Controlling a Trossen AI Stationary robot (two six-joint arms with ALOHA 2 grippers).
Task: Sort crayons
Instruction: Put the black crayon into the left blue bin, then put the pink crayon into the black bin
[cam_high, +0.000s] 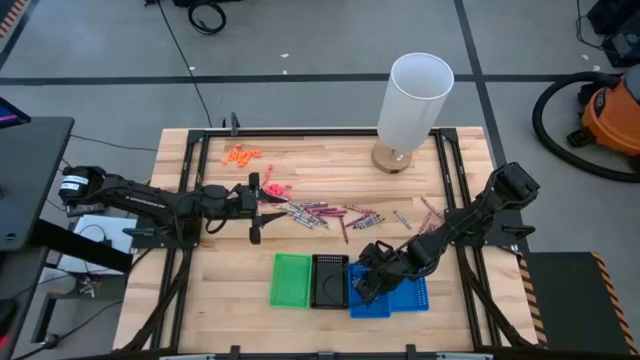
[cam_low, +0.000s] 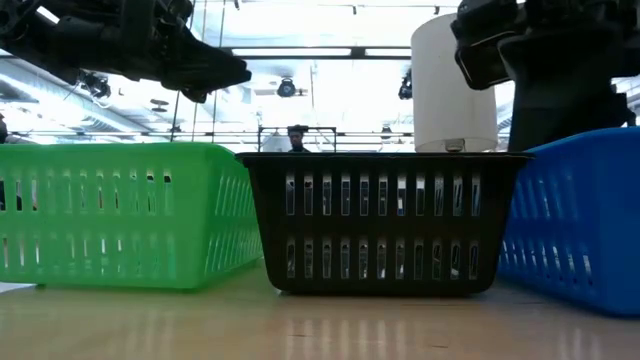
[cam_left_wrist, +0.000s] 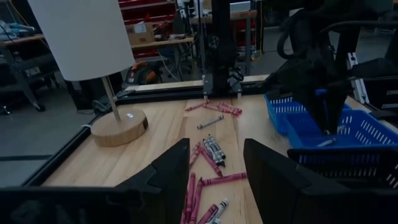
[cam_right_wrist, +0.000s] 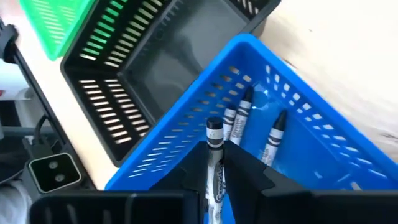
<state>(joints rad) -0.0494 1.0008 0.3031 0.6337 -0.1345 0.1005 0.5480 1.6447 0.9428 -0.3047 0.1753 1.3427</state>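
The right gripper (cam_high: 368, 283) hangs over the blue tray (cam_high: 415, 298), with a grey crayon (cam_right_wrist: 214, 165) pinched between its fingers, the stick's long axis running out along the fingers and down into the tray. The fingers look barely parted, so the grip reads as loosening; whether the stick is free yet cannot be told. Three more grey crayons (cam_right_wrist: 241, 115) lie on the tray floor just past the held one.

In the high view the loose crayons (cam_high: 320, 212) lie at about 11 o'clock from the right gripper, strewn across the table's middle. The left gripper (cam_high: 255, 207), fingers wide apart and holding nothing, is the nearer: the pile starts just at its 3 o'clock, sticks lying at mixed angles.

The black tray (cam_high: 329, 280) and green tray (cam_high: 290, 279) sit at the blue one's 9 o'clock. From the low view their contents are screened by the slotted walls, and the right arm covers part of the blue tray from above.
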